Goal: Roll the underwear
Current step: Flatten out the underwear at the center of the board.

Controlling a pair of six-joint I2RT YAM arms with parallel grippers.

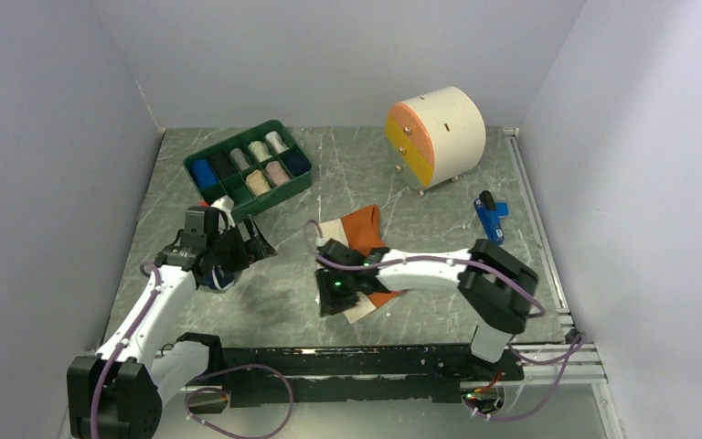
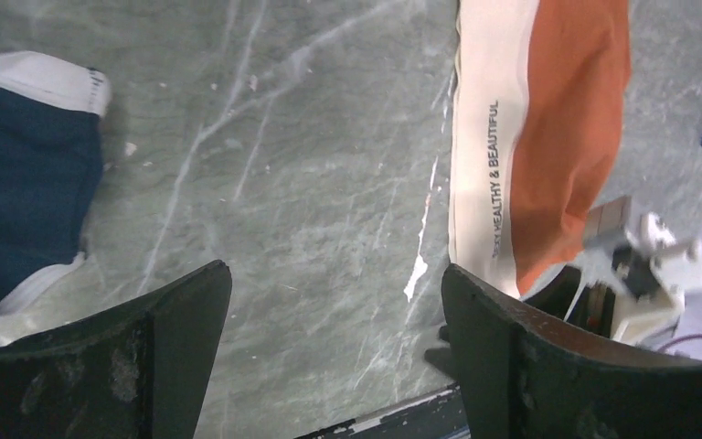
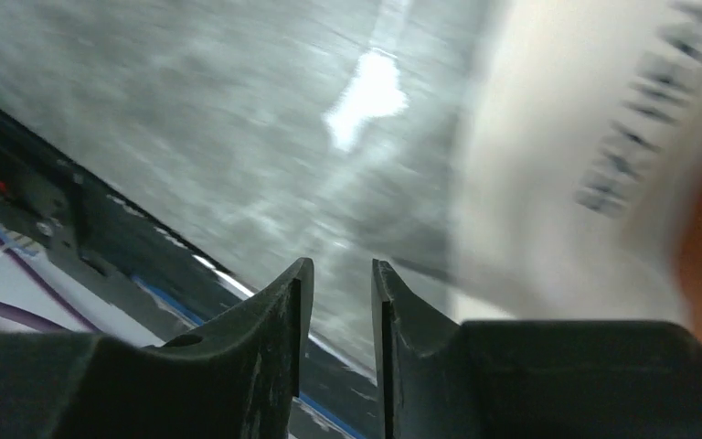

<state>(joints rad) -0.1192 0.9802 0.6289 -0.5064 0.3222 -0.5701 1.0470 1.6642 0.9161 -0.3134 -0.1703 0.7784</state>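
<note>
Underwear here means two limp cloth pieces lying flat on the counter. The navy piece, trimmed in white, lies at the left, just beside the left claw. That claw hangs wide open over bare counter with nothing in it. Further right, well apart from the navy one, lies the orange piece, its cream band printed with lettering. The right claw sits low at its near cream edge. Its jaws stand close together with a narrow gap, and nothing shows between them in the blurred wrist view.

Both pieces look light and soft. They will likely bunch, sag, and slide on the smooth counter rather than hold a shape. The thicker band or trimmed hem seems the best hold, pinched through both layers.
</note>
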